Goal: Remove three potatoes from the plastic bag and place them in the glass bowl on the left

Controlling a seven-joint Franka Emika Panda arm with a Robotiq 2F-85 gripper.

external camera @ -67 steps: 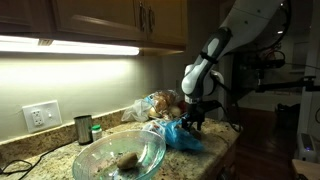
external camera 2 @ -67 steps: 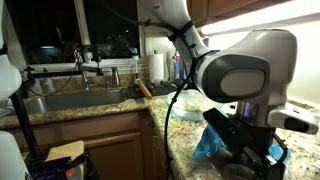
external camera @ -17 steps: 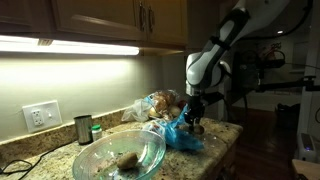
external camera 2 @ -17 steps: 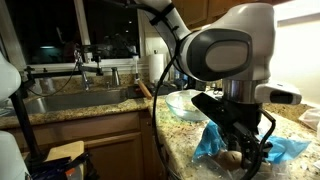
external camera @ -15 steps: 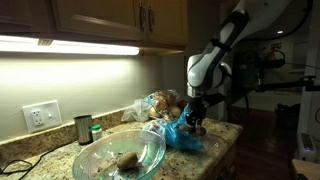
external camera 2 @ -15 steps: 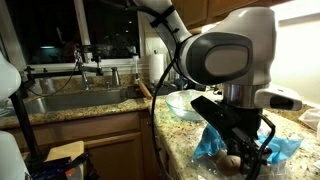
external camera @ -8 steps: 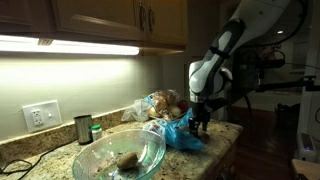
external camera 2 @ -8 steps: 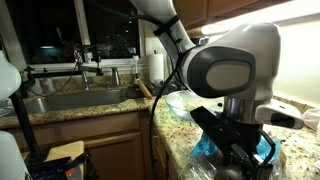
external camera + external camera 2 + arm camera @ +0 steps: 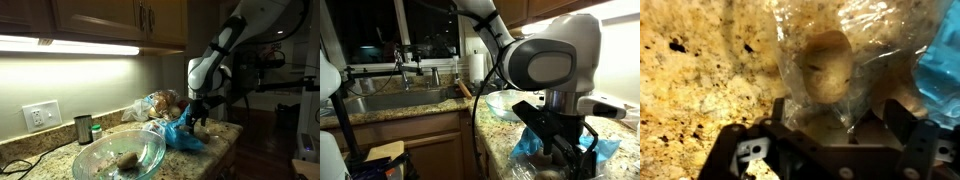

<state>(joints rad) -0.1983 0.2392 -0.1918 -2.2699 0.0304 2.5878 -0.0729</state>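
Observation:
The glass bowl (image 9: pixel 118 153) sits at the near left of the granite counter and holds one brown potato (image 9: pixel 127 160); it also shows in an exterior view (image 9: pixel 504 103). My gripper (image 9: pixel 198 124) hangs low over the crumpled blue and clear plastic bag (image 9: pixel 181 136), also seen in an exterior view (image 9: pixel 566 158). In the wrist view a tan potato (image 9: pixel 827 64) lies inside the clear plastic (image 9: pixel 870 40), just ahead of my gripper (image 9: pixel 838 128). The fingers stand apart on either side of the plastic. I cannot tell whether they touch the potato.
A dark metal cup (image 9: pixel 83 129) and a small green-capped bottle (image 9: pixel 96 131) stand by the wall outlet (image 9: pixel 40 116). A clear bag of food (image 9: pixel 160 103) lies behind the blue bag. A sink (image 9: pixel 380 100) and a paper towel roll (image 9: pixel 477 66) lie beyond.
My gripper has just risen slightly over the bag. The bowl and its potato have not moved.

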